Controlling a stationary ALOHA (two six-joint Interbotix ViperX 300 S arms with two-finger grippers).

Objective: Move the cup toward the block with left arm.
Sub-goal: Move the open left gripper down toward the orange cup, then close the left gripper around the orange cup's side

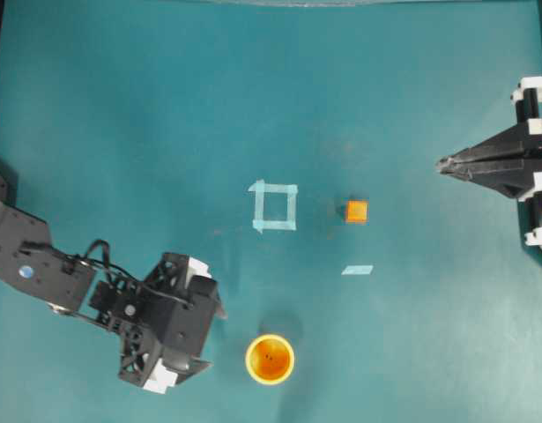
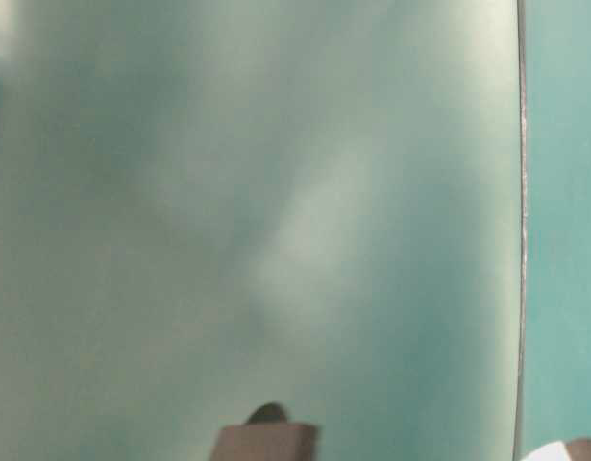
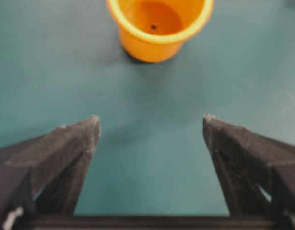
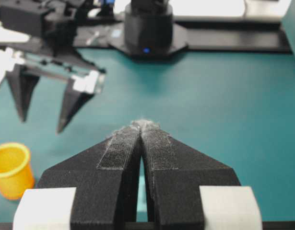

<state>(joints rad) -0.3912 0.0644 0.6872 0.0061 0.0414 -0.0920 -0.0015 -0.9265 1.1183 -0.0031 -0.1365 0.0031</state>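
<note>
Hovering with jaws spread wide and empty, the left end effector (image 1: 213, 339) sits just left of the cup (image 1: 270, 359) at lower centre; the block (image 1: 356, 211) lies well apart, upper right. An off-centre push could tip the cup.

The table-level view is a pale green-grey blur; only two dark shapes at its lower edge show, unidentifiable. The left wrist view cuts the cup (image 3: 159, 26) at the top edge. The overhead view crops the right hand (image 1: 442, 163) arm's rear.
</note>
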